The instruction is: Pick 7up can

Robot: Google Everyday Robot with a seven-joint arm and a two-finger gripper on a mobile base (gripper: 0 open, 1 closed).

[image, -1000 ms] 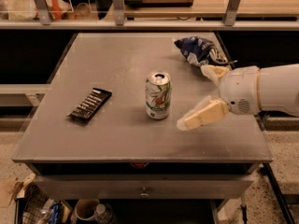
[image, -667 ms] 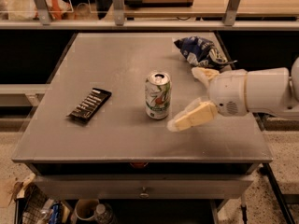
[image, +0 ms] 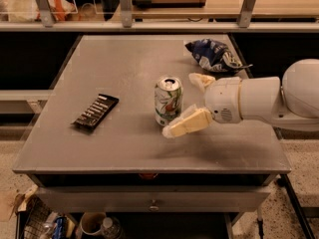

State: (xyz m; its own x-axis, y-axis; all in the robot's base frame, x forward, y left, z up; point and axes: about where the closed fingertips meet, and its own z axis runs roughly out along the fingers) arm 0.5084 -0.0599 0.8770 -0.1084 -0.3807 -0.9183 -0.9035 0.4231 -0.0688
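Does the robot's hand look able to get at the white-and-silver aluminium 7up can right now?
Probably yes: the hand is open close beside the upright white-and-silver 7up can, with nothing between them.

Grey table (image: 124, 68): upright 7up can (image: 168, 101), probably chip bag (image: 212, 55), black bar (image: 94, 111); tool (image: 180, 103) beside can.

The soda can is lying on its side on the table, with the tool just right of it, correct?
Not quite: the camera view shows the 7up can standing upright on the table; the tool, open, is just right of it.
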